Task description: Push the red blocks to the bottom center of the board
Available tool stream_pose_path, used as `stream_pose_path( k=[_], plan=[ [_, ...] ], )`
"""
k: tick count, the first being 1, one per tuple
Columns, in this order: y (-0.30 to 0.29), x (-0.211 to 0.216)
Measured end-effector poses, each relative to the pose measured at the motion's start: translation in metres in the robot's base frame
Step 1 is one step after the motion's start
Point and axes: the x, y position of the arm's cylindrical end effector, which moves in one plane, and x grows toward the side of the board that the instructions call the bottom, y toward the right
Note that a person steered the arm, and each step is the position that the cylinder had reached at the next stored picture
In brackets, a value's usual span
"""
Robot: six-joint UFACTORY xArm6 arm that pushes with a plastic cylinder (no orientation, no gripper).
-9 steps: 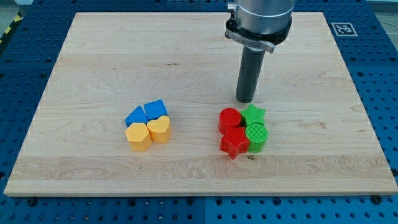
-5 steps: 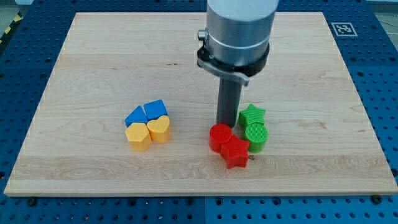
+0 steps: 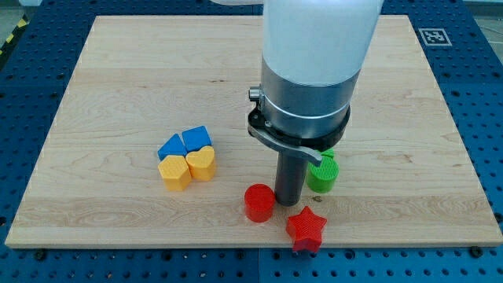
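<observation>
Wooden board [image 3: 118, 71] fills the frame. We carry no hand, only a rod; my tip [image 3: 288, 206] sits low and centre, wedged between the red cylinder [image 3: 258, 203] at its left and the red star [image 3: 306, 228] lower right. We judge the push nearly complete; next, we should nudge both reds closer together.

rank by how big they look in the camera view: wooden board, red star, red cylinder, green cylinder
1. wooden board, by far the largest.
2. red star.
3. red cylinder, close to the star and farther from the camera, so unsure.
Green cylinder: partly hidden by the arm, not ranked.
</observation>
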Motion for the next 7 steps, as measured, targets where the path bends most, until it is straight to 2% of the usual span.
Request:
stream_pose_path(
  k=[2,4,7],
  plan=[
    [0.003,0.000],
    [0.039,0.002],
    [0.077,0.046]
  ],
)
